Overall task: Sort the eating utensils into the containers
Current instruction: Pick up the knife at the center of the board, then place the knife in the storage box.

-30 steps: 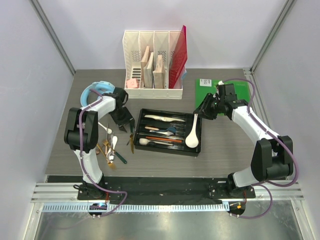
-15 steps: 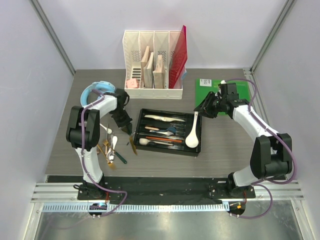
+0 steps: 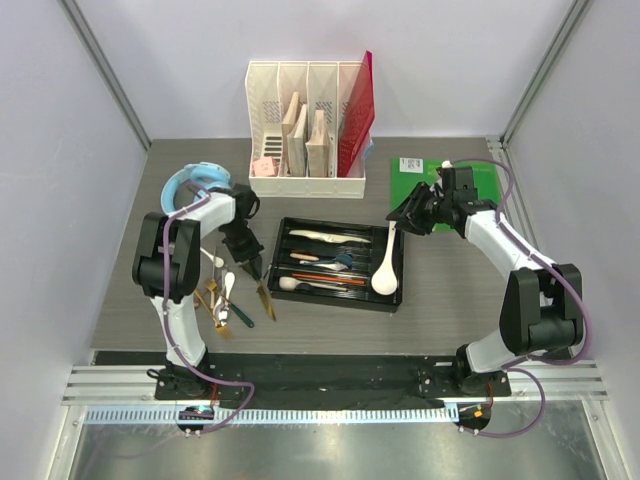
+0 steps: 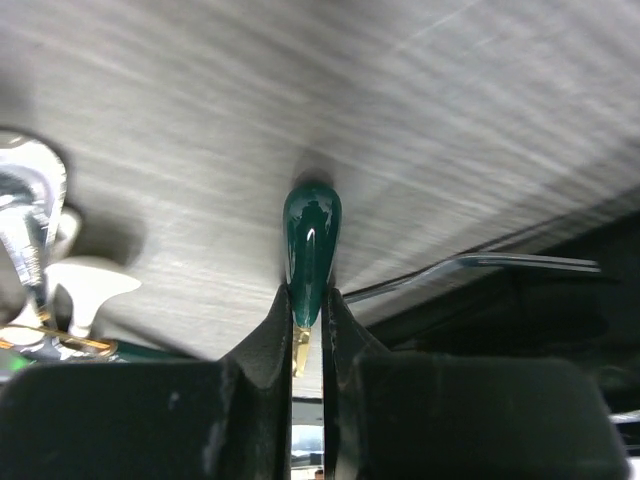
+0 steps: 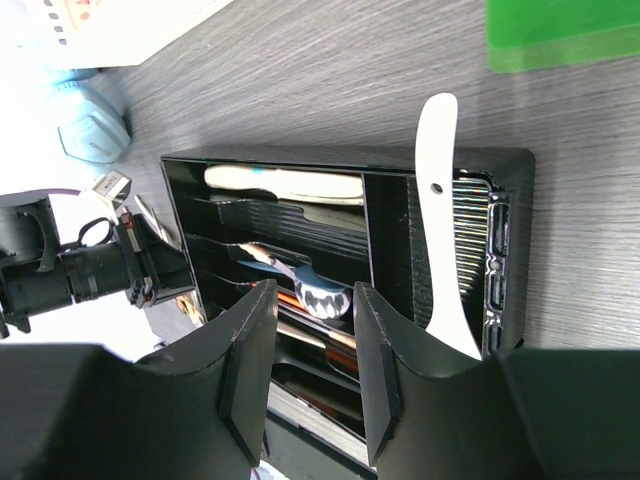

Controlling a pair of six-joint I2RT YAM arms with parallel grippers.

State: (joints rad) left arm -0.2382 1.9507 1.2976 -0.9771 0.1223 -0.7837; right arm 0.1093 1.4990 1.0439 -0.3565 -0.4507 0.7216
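1. My left gripper (image 4: 308,318) has just closed; its jaws are now clamped on the green-handled utensil (image 4: 311,235), just left of the black tray (image 5: 518,260).
2. My right gripper (image 5: 312,310) has its jaws apart and empty, over the tray's right end.
3. Judgement: the grasp looks secure; lifting and placing in the tray are not yet done.

Black tray (image 5: 505,290), long compartments holding a white piece (image 3: 325,236) and dark and reddish-wood pieces. A white soup spoon (image 3: 383,280) lies in its right end slot. Left of the tray are a pinched green-handled piece (image 4: 311,235) and a loose pile (image 3: 220,295) of gold and white spoons.
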